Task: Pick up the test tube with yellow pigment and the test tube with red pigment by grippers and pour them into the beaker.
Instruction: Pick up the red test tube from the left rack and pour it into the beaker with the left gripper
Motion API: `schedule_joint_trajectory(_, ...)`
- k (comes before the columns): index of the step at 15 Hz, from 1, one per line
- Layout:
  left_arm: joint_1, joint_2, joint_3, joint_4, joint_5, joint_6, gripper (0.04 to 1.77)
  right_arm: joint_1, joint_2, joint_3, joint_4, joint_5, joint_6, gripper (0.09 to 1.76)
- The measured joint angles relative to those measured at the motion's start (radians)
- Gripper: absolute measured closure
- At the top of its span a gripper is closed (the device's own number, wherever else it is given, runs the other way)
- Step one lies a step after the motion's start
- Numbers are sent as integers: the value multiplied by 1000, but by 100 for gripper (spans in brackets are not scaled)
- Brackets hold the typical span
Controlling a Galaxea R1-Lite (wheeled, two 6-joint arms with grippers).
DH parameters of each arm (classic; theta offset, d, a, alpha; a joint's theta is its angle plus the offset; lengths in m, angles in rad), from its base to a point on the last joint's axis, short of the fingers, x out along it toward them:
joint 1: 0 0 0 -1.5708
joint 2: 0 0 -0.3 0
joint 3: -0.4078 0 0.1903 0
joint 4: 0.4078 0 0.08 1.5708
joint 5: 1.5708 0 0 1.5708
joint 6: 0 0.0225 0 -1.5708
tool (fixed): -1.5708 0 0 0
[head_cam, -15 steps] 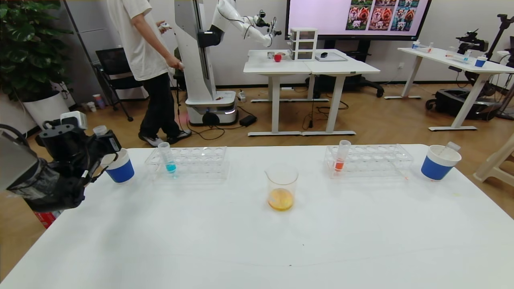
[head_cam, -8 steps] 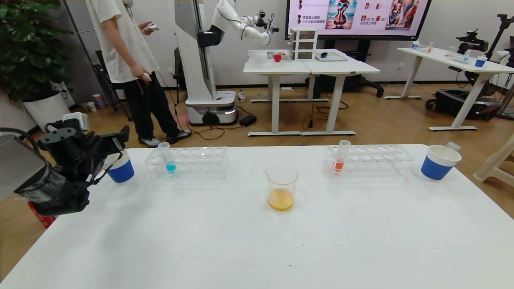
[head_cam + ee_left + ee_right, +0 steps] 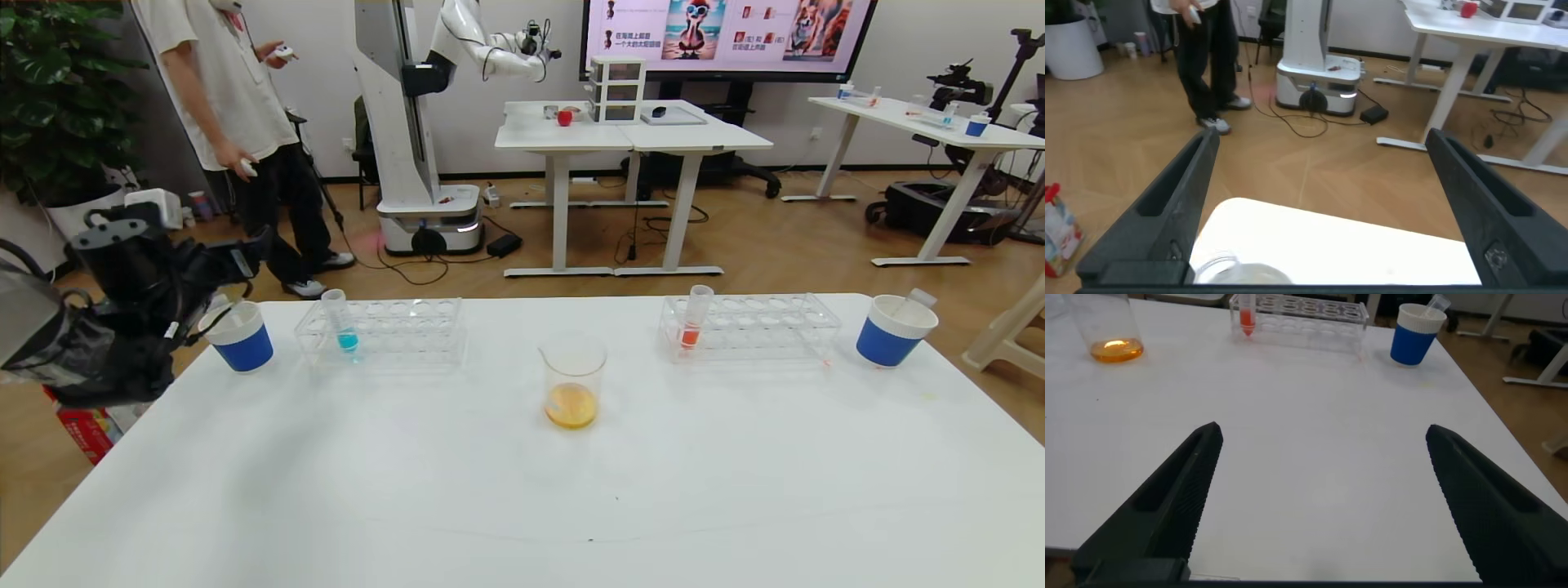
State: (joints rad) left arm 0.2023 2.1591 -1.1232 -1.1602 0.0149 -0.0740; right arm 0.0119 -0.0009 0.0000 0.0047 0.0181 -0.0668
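left hand [image 3: 233,273]: at the desk's far left corner, raised just above and behind the left blue cup [image 3: 237,336]; fingers spread wide, nothing between them. In the left wrist view [image 3: 1319,212] both black fingers frame the floor and the desk edge, with a cup rim low between them.
right hand [image 3: 1323,498]: out of the head view; its own wrist view shows it wide, holding nothing, over bare desk on the right side, facing the right rack and right cup.
beaker [image 3: 572,379]: upright at mid desk, between the two racks and nearer the robot than both; shallow orange-yellow liquid at the bottom. Also in the right wrist view [image 3: 1106,331].
test tube with yellow pigment: cannot tell; no tube with yellow liquid is visible in any view.
red tube [image 3: 695,316]: upright in the left end of the right rack [image 3: 751,327], red-orange liquid at the bottom.
blue tube [image 3: 340,320]: upright in the left end of the left rack [image 3: 384,331], blue liquid low in it.
left blue cup: on the desk just left of the left rack, white rim, contents cannot be told.
right blue cup [image 3: 894,329]: on the desk right of the right rack, a clear tube leaning in it, sticking out over the rim.
desk [image 3: 522,490]: white, bare in front of the beaker.
background: person [image 3: 237,122] standing on the wood floor behind the left hand; white robot [image 3: 424,122] beside the person.
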Motion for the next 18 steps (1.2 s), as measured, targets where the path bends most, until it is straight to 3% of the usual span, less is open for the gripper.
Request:
schedule_joint_trajectory(3, -119, -88, -77, 187, 62, 3, 6, 0, 0, 0, 0, 0, 0, 11)
schedule_joint_trajectory(5, -185, -126, -113, 246, 120, 46, 6, 0, 0, 0, 0, 0, 0, 11)
schedule_joint_trajectory(10, -239, -269, -94, 296, 135, 89, 6, 0, 0, 0, 0, 0, 0, 11)
schedule_joint_trajectory(13, -249, -443, -1, 343, 132, 97, 6, 0, 0, 0, 0, 0, 0, 11)
schedule_joint_trajectory(18, -248, -815, 317, 379, 124, 106, 6, 0, 0, 0, 0, 0, 0, 11)
